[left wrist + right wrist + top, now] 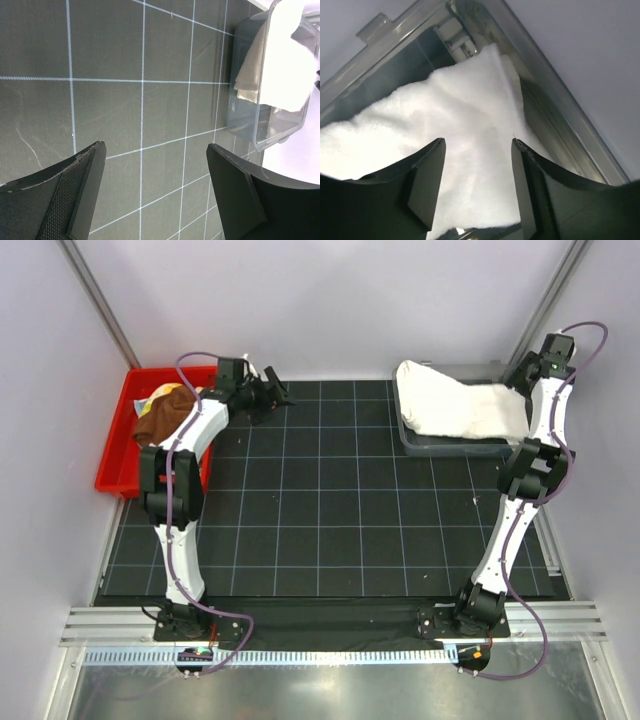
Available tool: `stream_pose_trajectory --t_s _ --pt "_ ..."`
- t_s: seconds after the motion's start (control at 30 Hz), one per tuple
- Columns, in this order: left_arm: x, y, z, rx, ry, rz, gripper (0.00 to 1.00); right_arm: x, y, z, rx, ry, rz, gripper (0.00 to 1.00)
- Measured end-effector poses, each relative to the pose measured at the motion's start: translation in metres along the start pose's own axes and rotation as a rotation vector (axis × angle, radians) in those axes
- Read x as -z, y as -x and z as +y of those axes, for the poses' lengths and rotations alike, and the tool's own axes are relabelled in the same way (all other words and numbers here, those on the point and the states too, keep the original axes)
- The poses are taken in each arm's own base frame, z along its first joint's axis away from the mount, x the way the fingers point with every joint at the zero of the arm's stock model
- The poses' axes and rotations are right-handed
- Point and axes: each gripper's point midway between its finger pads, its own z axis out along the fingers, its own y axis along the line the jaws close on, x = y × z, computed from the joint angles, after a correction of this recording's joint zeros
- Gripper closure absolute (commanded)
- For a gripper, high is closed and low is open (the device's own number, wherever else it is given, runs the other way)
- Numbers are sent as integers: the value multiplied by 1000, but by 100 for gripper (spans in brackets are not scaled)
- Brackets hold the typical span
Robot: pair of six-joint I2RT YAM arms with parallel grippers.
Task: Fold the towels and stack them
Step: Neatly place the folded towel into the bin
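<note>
Right gripper (477, 150) sits low in the frame, its two black fingers (427, 185) parted, nothing pinched between them. Through the gap and beyond lies a large plain white fluffy cloth towel (465, 110), rumpled, spread from lower left toward upper centre inside a translucent grey plastic bin (565, 115). The bin's rim runs diagonally down to the lower right, with a pale grey wall (590, 45) behind it.

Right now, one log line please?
left gripper open over black mat | right gripper open above white cloth towel in clear plastic bin | rust-brown towel in red bin
</note>
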Motion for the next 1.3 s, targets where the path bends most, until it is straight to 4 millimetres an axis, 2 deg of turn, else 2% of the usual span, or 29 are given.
stream_pose_trajectory --t_s 0.23,0.3,0.4,0.53,0.6,0.67,0.73,0.83,0.9,1.1,1.2,1.3 --pt "5 1 -4 -7 -6 0 14 -1 9 -9 -15 -53 -45 35" --pt "12 2 -9 -15 -10 -5 13 2 5 -8 -15 -55 -33 42" --pt "27 6 -20 -30 -24 -24 13 10 -5 4 -4 -17 -6 54" --pt "50 4 -33 -55 -43 -44 13 31 -14 49 33 113 20 67" --pt "58 0 -36 -61 -48 -46 13 43 -24 85 68 190 37 70" --pt "64 -8 -34 -58 -46 -35 14 55 -44 124 103 280 73 70" --pt "66 -15 -30 -52 -39 -21 14 59 -66 156 123 356 112 72" --pt "67 -24 -24 -45 -25 -2 14 59 -99 180 117 427 188 74" --pt "67 -28 -20 -41 -17 8 14 51 -110 184 101 447 221 74" --pt "66 -29 -19 -48 -14 12 13 22 -146 172 91 456 330 73" --pt "66 -29 -19 -55 -14 12 13 24 -165 167 126 467 393 73" --pt "66 -29 -19 -57 -14 11 14 31 -176 167 164 485 433 73"
